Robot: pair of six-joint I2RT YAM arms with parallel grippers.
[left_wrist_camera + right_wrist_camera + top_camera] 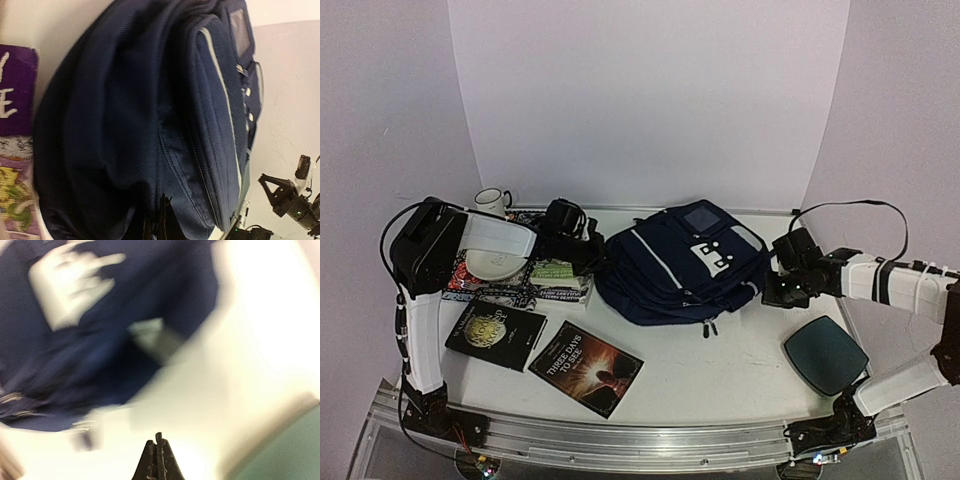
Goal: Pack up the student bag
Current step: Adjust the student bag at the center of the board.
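Observation:
The student bag (675,265), navy with white piping and a white patch, lies on its back at the middle of the table. My left gripper (596,250) is at the bag's left side. In the left wrist view its dark fingers (161,220) are together, pinching a fold of the bag's fabric (150,100) beside a zip. My right gripper (772,288) hovers just off the bag's right edge. In the blurred right wrist view it (158,440) is shut and empty above the bare table, with the bag (100,345) ahead to the left.
Left of the bag lie a stack of books (555,280), a white bowl (495,262) and a mug (492,202). Two books (586,368) (495,333) lie at the front left. A dark teal pad (825,355) lies at the front right.

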